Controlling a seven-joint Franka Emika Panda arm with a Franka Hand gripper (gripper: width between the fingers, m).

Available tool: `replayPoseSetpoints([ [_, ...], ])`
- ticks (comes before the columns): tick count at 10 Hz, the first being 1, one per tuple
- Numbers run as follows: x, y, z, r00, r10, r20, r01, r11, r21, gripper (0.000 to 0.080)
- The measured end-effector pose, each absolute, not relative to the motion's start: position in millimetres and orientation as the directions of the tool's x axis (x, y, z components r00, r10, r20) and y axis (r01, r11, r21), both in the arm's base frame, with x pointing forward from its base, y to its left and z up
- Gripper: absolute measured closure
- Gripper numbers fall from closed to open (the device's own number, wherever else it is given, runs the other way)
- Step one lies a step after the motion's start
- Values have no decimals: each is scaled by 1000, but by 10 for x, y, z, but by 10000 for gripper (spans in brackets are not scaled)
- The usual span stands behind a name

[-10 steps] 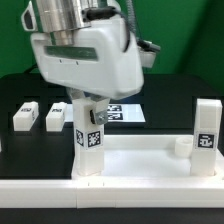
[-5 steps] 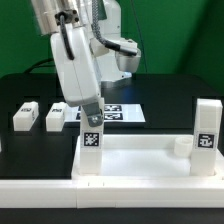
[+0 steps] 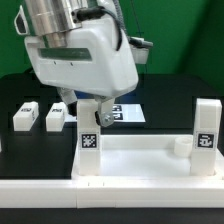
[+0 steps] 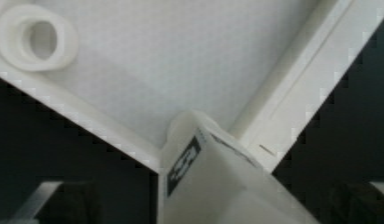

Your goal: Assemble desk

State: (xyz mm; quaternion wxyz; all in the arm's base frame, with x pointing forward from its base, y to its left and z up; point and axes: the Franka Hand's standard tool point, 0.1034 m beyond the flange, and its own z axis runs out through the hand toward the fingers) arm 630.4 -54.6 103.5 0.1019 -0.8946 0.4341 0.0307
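On the black table (image 3: 170, 100), the desk top (image 3: 140, 162) is carrying an upright leg (image 3: 90, 142) at its corner; the gripper (image 3: 96, 112) is hanging over it, jaws mostly open.

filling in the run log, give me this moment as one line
end effector: over corner leg, mostly open | desk top: second leg upright too | table: two loose legs
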Motion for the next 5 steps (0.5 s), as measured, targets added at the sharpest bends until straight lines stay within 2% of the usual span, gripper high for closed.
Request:
replayPoseSetpoints([
  [3,6304,-554,1035,804,-587,-95,-594,-783,-182,150],
  [5,6342,-584,1054,955,-297,-10,-296,-948,-116,150],
])
